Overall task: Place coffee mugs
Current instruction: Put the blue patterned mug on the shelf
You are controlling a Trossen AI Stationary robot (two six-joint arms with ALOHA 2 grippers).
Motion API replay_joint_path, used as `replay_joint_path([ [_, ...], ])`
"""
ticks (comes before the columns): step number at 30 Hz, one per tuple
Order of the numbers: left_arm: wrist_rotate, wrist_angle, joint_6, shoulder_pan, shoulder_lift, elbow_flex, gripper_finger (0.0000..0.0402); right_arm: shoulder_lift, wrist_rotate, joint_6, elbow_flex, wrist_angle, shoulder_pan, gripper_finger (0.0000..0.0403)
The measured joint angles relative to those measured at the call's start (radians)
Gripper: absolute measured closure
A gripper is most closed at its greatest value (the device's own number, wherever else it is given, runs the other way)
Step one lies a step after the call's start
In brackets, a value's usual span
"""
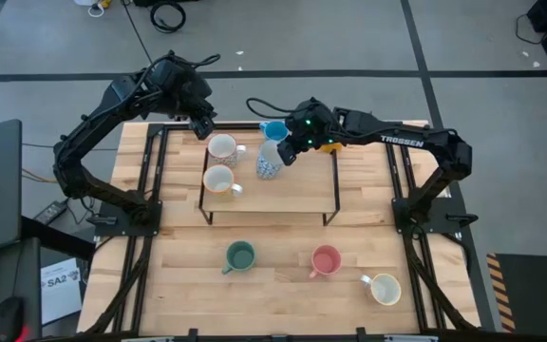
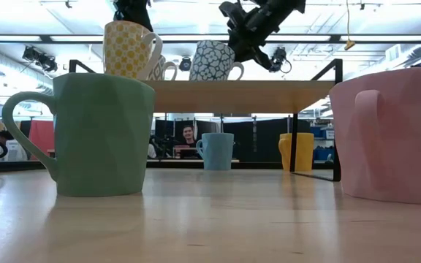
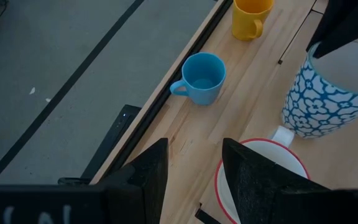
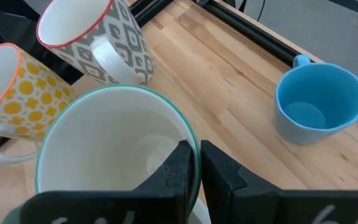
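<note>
A blue-and-white patterned mug (image 1: 269,161) is tilted at the far side of a raised wooden shelf (image 1: 292,195), and my right gripper (image 4: 196,163) is shut on its rim. Two more patterned mugs stand on the shelf's left part, one red-rimmed (image 1: 221,147) and one orange-rimmed (image 1: 218,180). My left gripper (image 3: 194,174) hangs open above the shelf's far left corner, over the red-rimmed mug (image 3: 260,180), touching nothing. A blue mug (image 1: 273,130) and a yellow mug (image 3: 250,15) stand on the table behind the shelf. My right gripper pinches the patterned mug's teal rim (image 4: 188,134), one finger inside the cup and one outside. It comes slanting down from the table's right. The mug is tilted with its base at the shelf's top (image 2: 212,77); whether it rests there I cannot tell.
On the near part of the table stand a green mug (image 1: 240,256), a pink mug (image 1: 325,260) and a cream mug (image 1: 385,288). The shelf's right half (image 1: 307,185) is bare wood. Dark metal rails (image 1: 150,180) run along both sides of the table.
</note>
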Motion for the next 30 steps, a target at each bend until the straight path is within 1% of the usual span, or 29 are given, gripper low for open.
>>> replay_joint_path([
  [15, 0.0, 0.0, -0.001, 0.0, 0.0, 0.0, 0.0244, 0.002, -0.005, 0.0, 0.0, 0.014, 0.0, 0.0357],
  [24, 0.0, 0.0, 0.0, 0.0, 0.0, 0.0, 0.0244, 0.002, -0.04, 0.001, 0.0, 0.014, -0.002, 0.0355],
  [27, 0.0, 0.0, 0.0, 0.0, 0.0, 0.0, 0.0244, 0.002, -0.047, 0.001, 0.0, 0.018, -0.002, 0.0344],
  [30, 0.0, 0.0, 0.0, 0.0, 0.0, 0.0, 0.0244, 0.002, -0.077, 0.001, 0.001, 0.022, -0.003, 0.0324],
])
